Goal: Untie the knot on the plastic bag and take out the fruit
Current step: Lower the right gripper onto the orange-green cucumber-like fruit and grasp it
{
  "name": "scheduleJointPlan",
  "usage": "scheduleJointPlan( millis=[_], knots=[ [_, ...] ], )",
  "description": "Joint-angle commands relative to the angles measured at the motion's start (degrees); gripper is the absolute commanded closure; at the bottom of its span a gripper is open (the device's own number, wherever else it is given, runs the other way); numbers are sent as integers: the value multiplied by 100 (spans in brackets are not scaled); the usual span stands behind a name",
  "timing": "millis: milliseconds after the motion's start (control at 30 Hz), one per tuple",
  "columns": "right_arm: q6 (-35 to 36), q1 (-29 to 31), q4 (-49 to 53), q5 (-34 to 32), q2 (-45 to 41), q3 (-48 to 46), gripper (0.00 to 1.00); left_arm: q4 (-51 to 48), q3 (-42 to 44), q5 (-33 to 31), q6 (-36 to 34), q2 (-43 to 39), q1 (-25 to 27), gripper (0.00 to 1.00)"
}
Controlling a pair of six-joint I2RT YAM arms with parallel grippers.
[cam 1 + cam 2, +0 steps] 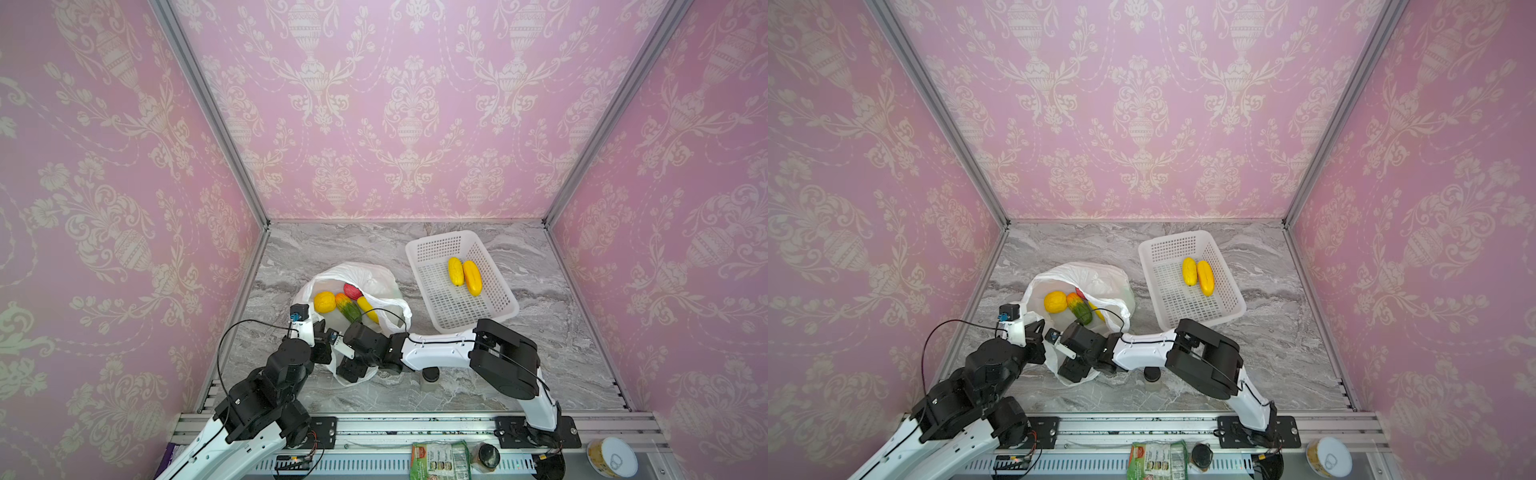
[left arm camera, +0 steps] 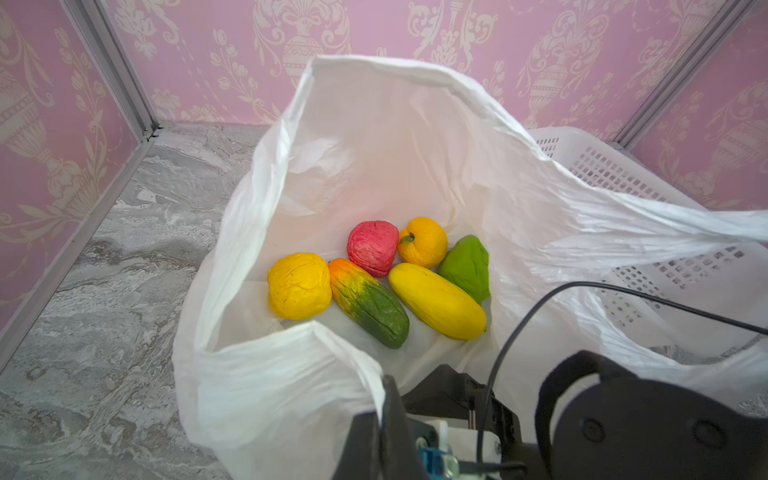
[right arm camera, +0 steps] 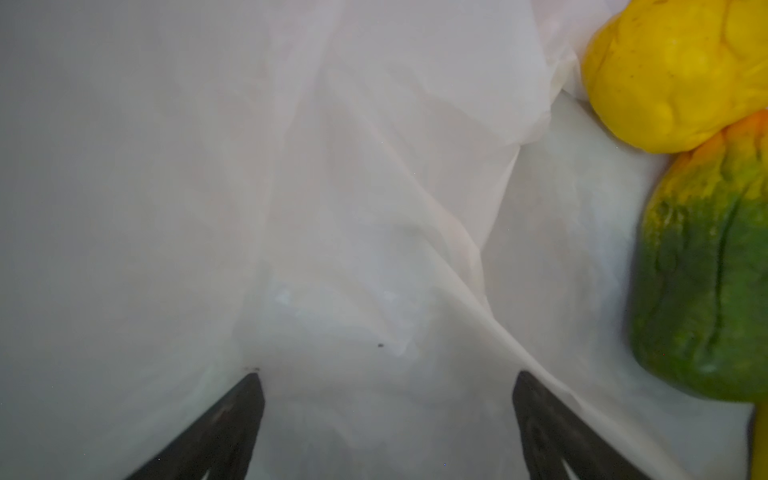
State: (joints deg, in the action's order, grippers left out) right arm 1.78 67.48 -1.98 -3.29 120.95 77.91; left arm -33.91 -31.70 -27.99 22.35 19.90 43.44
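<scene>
Right claw [image 1: 351, 371] is found, in a top view, low in the near fold of the plastic bag [image 1: 357, 276], whose mouth lies open with no knot to be seen; fetching the next fruit is judged to be the step in hand. It would be done well if the claw were swung toward the pile, kept wide until one piece is straddled across its narrow middle, and closed only once no film is caught between the jaws. Two yellow pieces [image 1: 472, 277] already lie in the white basket [image 1: 440, 245], well apart from the claw. By the left wrist view the left claw [image 2: 384, 399] is shown shut, with the bag's rim seemingly pinched and held up; beyond it six pieces are clustered on the bag's floor, among them the yellow lumpy fruit [image 2: 299, 286], the green-and-orange fruit [image 2: 368, 307] and a long yellow fruit [image 2: 436, 301]. By the right wrist view the right claw [image 3: 386, 376] is shown spread wide and empty, only white film lying between its jaws; the green-and-orange fruit [image 3: 702, 270] and the yellow lumpy fruit [image 3: 673, 75] are seen off to one side, near but untouched.
</scene>
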Motion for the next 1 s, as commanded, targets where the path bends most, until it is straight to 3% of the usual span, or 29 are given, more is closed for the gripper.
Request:
scheduleJointPlan(
  millis=[0,167,333,533,967],
  knots=[
    [77,-44,229,-625,53,211,7,-86,-171,-67,-63,352,52,100],
    [-57,-124,-174,-1160,-586,-252,10,-37,-180,-80,-118,367,51,100],
    [-338,-376,-262,-1406,-865,-396,21,-10,-53,-23,-100,-21,58,100],
    [-525,-555,417,-1680,-247,424,26,-19,-65,-27,-108,-6,51,100],
    [-596,-892,1082,-1309,1004,1937,21,-10,-82,-36,-125,44,51,100]
  ],
)
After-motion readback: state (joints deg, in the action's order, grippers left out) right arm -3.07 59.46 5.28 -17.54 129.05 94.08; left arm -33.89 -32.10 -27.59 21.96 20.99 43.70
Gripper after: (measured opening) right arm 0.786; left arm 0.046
